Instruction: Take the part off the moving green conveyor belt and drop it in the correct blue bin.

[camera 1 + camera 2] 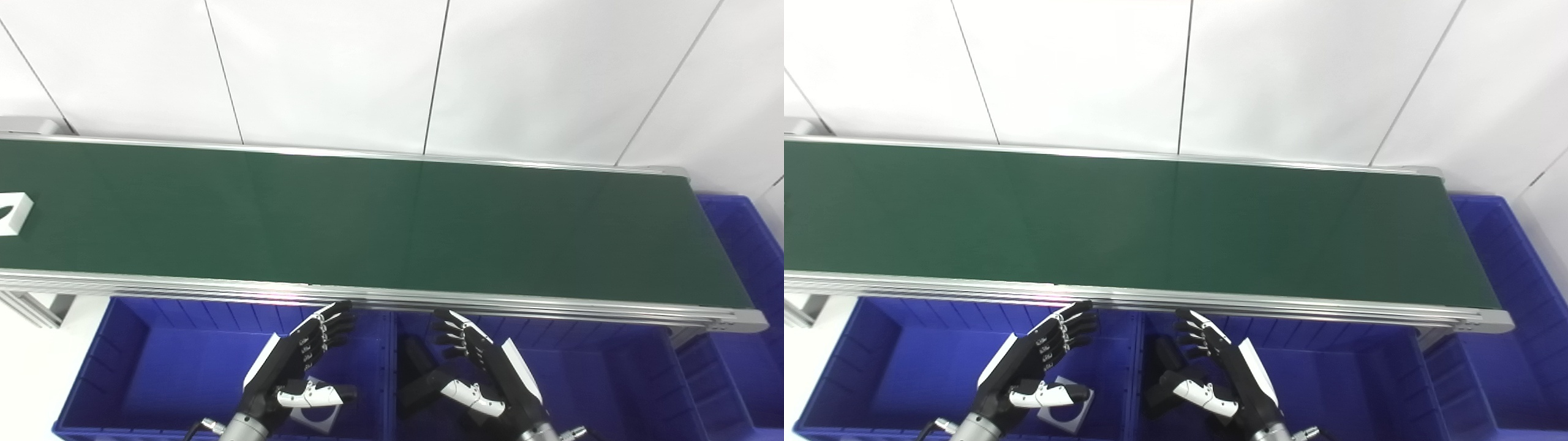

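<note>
Lying far left of hands (306, 361), part (13, 212)

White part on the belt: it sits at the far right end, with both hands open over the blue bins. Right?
Not quite. The white part sits at the belt's far left end, as the left eye view shows. Both hands, left and right, are open over the blue bins.

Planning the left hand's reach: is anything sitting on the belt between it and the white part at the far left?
Nothing visible. The belt is bare between the left hand and the white part; only the belt's near rail lies across the path.
</note>
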Controlling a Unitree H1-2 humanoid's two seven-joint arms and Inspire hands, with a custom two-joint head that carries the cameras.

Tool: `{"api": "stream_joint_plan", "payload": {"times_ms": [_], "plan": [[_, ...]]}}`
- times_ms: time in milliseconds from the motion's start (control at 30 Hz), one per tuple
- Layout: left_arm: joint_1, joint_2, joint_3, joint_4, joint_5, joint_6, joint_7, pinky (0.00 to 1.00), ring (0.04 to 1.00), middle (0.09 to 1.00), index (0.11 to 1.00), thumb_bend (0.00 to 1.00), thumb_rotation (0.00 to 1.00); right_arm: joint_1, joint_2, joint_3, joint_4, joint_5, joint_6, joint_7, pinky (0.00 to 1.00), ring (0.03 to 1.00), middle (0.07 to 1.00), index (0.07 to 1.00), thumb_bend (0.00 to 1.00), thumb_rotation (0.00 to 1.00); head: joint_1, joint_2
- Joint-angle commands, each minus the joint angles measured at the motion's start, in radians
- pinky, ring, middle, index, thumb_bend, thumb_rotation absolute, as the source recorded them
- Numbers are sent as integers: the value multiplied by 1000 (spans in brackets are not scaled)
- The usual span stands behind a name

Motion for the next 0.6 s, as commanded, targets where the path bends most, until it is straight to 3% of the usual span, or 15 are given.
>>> {"api": "stream_joint_plan", "payload": {"times_ms": [0,567], "plan": [[-6,-1,-1,-21,-4,-40,4,831,848,847,868,1000,272,-4,4,-4,-17,8,-59,-7,695,773,823,872,721,607,3,-3],[-17,-10,-4,37,1,-76,4,816,861,870,879,1000,270,-14,4,-9,39,11,-108,-16,696,779,823,871,678,548,66,-72]]}}
